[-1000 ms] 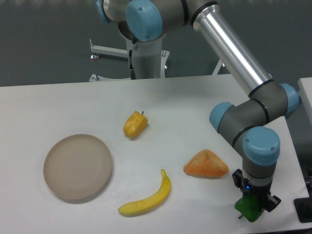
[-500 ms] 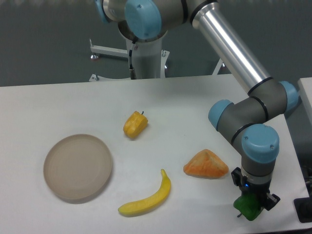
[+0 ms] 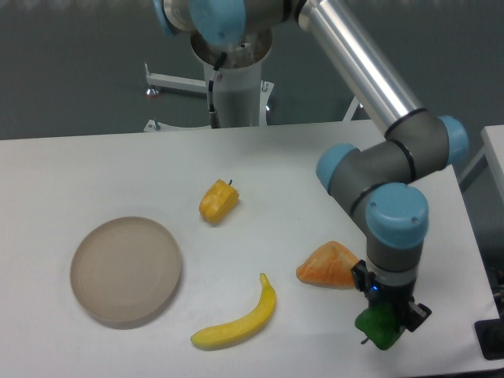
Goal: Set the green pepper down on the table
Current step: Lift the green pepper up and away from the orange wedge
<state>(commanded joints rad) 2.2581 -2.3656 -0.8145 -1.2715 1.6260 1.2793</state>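
The green pepper (image 3: 376, 330) is a small dark-green lobed toy at the front right of the white table (image 3: 299, 165). My gripper (image 3: 383, 321) points straight down and is shut on the green pepper. The pepper is held above the tabletop; I cannot tell how far. The wrist hides the pepper's top and most of the fingers.
An orange wedge-shaped piece (image 3: 329, 265) lies just left of the gripper. A yellow banana (image 3: 240, 316) lies at the front middle, a yellow-orange pepper (image 3: 218, 201) at the centre, a round beige plate (image 3: 126, 269) at the left. The table's front edge is close below the gripper.
The gripper has moved left with the green pepper in it, closer to the orange wedge. The other things have not moved.
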